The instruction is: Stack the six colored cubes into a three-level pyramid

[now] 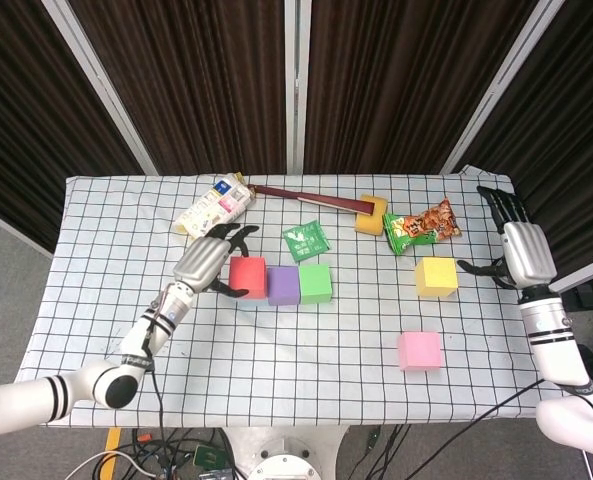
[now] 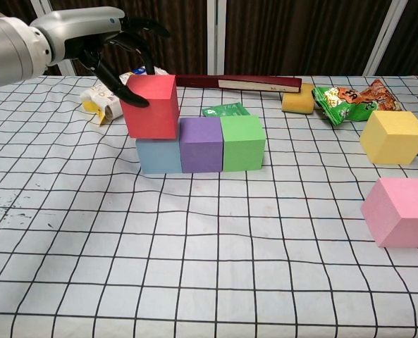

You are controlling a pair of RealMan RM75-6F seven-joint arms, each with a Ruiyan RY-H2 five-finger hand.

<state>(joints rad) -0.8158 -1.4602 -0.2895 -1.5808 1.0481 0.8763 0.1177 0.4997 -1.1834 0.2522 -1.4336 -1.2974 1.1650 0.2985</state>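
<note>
Red cube (image 2: 151,105), matte foam, atop blue cube (image 2: 158,155) (slightly tilted), gripped by left hand (image 2: 110,42), right hand (image 1: 524,250) empty, fingers spread

Held cube (image 2: 151,105) sits atop the row's (image 2: 223,144) left end

Checked table (image 1: 96,330), cubes (image 2: 242,143), snacks (image 1: 421,227)
</note>
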